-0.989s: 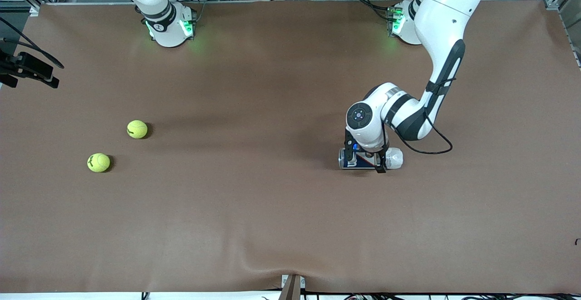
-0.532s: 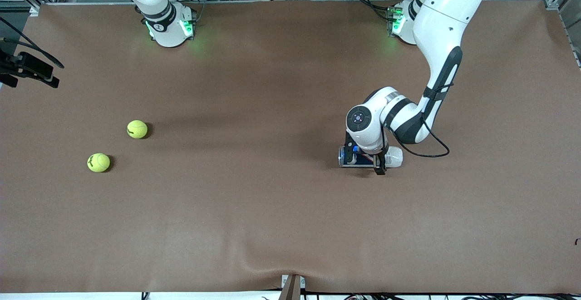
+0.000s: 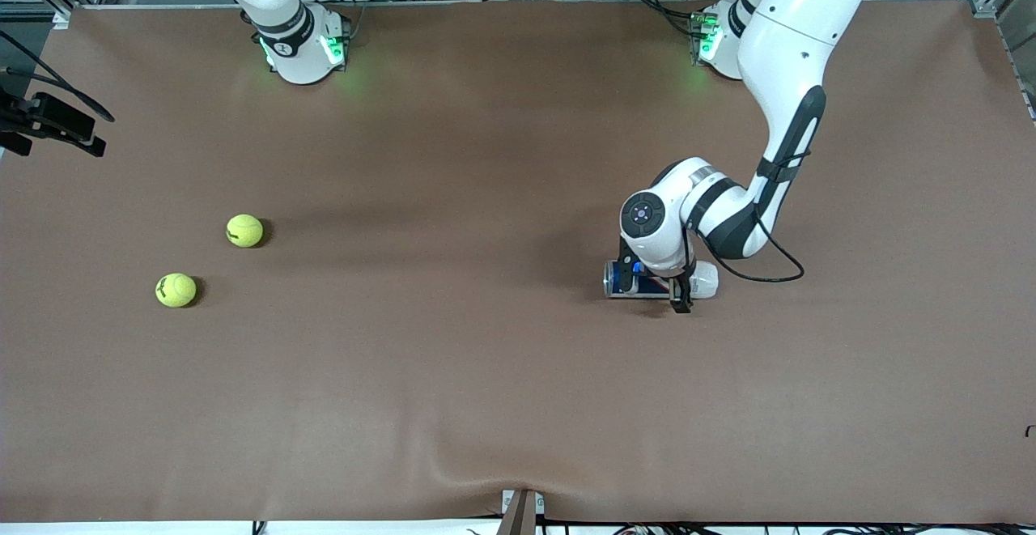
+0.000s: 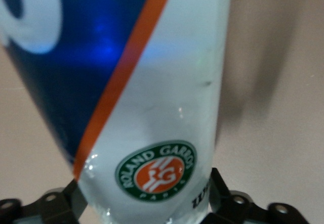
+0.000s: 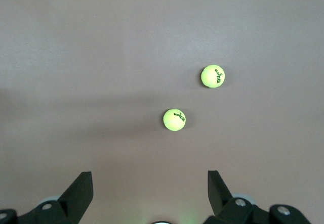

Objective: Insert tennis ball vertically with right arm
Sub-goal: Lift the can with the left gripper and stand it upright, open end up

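Two yellow tennis balls (image 3: 244, 230) (image 3: 176, 290) lie on the brown table toward the right arm's end. They also show in the right wrist view (image 5: 174, 119) (image 5: 212, 76). A tennis ball can (image 3: 702, 279), blue and white with an orange stripe, lies on its side toward the left arm's end. My left gripper (image 3: 652, 282) reaches down onto it, with a finger on each side of the can (image 4: 167, 107). My right gripper (image 5: 148, 178) is open and empty, high above the table, looking down at the balls. It is at the left edge of the front view.
The right arm's base (image 3: 303, 45) and the left arm's base (image 3: 716, 41) stand at the table's edge farthest from the front camera. My black right gripper (image 3: 48, 122) sticks in at the right arm's end. The brown cover (image 3: 486, 470) is rippled at the near edge.
My left arm's wrist has shifted slightly while low over the can, and the can has nudged a little. The balls have not moved.
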Action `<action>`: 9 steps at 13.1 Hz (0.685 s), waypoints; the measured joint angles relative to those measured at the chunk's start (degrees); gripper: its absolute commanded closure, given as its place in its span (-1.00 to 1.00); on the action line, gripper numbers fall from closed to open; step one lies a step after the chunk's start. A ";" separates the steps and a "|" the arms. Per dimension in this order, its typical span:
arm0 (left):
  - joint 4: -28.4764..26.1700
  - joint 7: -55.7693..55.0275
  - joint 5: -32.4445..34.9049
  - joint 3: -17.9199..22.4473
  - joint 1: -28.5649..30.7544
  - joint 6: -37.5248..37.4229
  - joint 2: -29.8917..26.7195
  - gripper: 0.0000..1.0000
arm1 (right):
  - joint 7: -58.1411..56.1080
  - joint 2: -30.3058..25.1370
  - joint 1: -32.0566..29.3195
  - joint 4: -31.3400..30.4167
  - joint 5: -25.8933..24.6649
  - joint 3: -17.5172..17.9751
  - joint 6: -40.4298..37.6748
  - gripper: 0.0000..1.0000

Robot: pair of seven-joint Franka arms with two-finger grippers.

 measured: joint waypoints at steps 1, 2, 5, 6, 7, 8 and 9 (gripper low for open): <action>0.04 -0.01 0.00 0.00 0.00 0.00 0.00 -0.49 | 0.00 0.00 0.00 0.00 0.00 0.00 0.00 -1.00; 0.11 -0.01 0.00 -0.01 -0.01 0.00 0.00 -0.39 | 0.00 0.00 0.00 0.00 0.00 0.00 -0.01 -1.00; 0.30 -0.01 0.02 -0.04 -0.03 -0.05 -0.10 -0.27 | 0.00 0.00 0.00 0.00 0.00 0.00 -0.01 -1.00; 0.35 -0.01 0.02 -0.05 -0.04 -0.08 -0.20 -0.27 | 0.00 0.00 0.00 0.00 0.00 0.00 -0.02 -1.00; 0.40 -0.01 0.02 -0.05 -0.03 -0.06 -0.21 -0.28 | 0.00 0.00 0.00 0.00 0.00 0.00 -0.02 -1.00; 0.43 -0.05 0.02 -0.04 -0.03 -0.04 -0.21 -0.28 | 0.00 0.00 0.00 0.00 0.00 0.00 -0.03 -1.00; 0.52 -0.19 0.02 -0.04 -0.02 0.01 -0.21 -0.28 | 0.00 0.00 0.00 0.00 0.00 0.00 -0.04 -1.00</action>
